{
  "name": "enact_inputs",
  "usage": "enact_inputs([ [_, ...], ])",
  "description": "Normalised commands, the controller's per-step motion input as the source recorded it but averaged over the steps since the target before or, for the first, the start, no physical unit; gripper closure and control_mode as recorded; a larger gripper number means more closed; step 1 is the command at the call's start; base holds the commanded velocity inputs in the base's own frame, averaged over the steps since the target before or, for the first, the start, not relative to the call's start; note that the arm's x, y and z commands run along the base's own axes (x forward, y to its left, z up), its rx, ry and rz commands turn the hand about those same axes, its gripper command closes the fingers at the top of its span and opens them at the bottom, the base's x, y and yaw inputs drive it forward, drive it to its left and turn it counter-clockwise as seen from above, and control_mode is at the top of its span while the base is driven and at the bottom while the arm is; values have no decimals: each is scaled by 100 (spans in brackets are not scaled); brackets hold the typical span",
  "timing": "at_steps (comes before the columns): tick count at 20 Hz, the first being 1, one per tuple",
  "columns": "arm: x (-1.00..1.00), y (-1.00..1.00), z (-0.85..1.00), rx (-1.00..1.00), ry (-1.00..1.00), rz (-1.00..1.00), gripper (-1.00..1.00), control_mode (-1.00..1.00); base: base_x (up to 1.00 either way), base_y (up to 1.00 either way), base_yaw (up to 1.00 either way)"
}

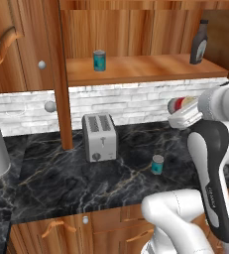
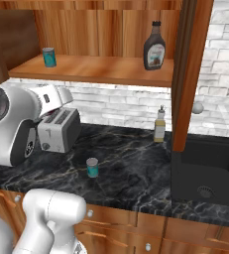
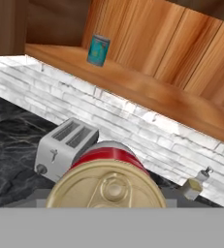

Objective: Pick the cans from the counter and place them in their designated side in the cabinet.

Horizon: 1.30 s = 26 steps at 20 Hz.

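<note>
My gripper [image 1: 184,113] is shut on a red-labelled can [image 1: 176,104] and holds it in the air above the counter [image 1: 61,178], right of the toaster and below the cabinet shelf [image 1: 150,68]. In the hand view the can's golden lid [image 3: 107,193] sits close in front and hides the fingertips. A teal can [image 1: 99,60] stands upright on the left part of the shelf, also seen from the right base [image 2: 49,57] and the hand [image 3: 98,50]. Another teal can [image 1: 157,164] stands on the counter in front of the toaster's right side [image 2: 92,167].
A silver toaster [image 1: 99,137] stands against the brick wall. A tall dark bottle [image 1: 199,43] occupies the shelf's right end. A cabinet post [image 1: 63,89] drops to the counter left of the toaster. A small bottle [image 2: 159,125] and a black sink [image 2: 210,168] lie to the right.
</note>
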Motion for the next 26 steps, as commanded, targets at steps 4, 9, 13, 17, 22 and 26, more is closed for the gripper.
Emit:
enact_inputs([
  [4, 0, 4, 31, 0, -2, 1, 100, -100, 0, 0, 0],
  [9, 0, 4, 32, 0, -2, 0, 100, -100, 0, 0, 0],
  [13, 0, 7, 32, 0, -1, 0, 100, -100, 0, 0, 0],
  [17, 11, 7, 20, 0, -1, 0, 100, -100, 0, 0, 0],
  [22, 23, 2, 13, 0, -2, 1, 100, -100, 0, 0, 0],
  [26, 22, 4, 15, 0, -2, 1, 100, -100, 0, 0, 0],
])
